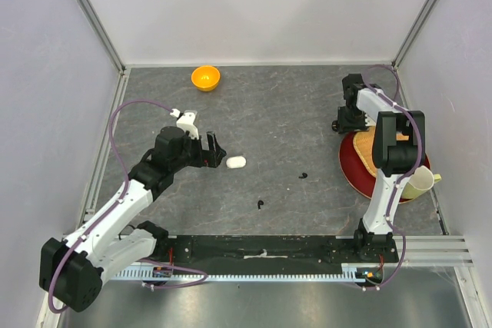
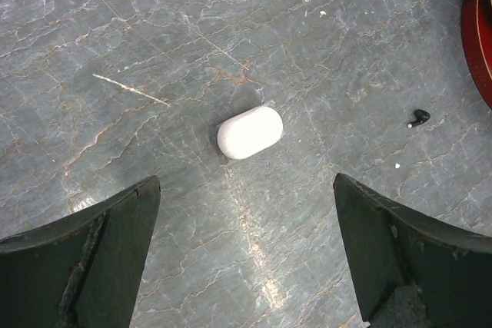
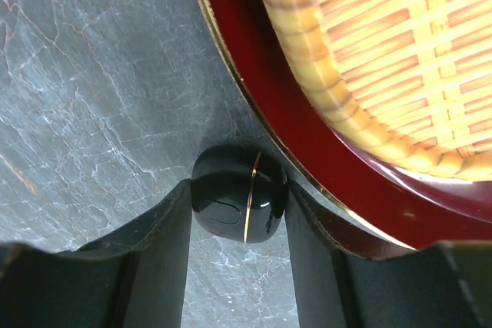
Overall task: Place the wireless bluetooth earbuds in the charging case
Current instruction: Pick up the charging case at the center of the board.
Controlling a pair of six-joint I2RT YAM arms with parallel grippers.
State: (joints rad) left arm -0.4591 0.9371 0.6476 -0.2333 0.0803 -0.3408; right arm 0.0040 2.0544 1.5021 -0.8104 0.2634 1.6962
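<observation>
The charging case (image 3: 238, 193), glossy black with a thin gold seam, lies on the grey table right against the rim of a red plate (image 3: 307, 140). My right gripper (image 3: 238, 190) straddles it, and both fingers press on its sides. Two black comma-shaped earbuds (image 1: 304, 175) (image 1: 260, 205) lie loose mid-table; one earbud (image 2: 418, 118) also shows in the left wrist view. My left gripper (image 2: 246, 182) (image 1: 214, 151) hangs wide open and empty just short of a white pill-shaped object (image 2: 250, 132) (image 1: 236, 161).
An orange bowl (image 1: 205, 77) sits at the back. The red plate (image 1: 350, 173) on the right holds a woven basket (image 3: 400, 51) and a cream cup (image 1: 421, 182). White walls enclose the table on three sides.
</observation>
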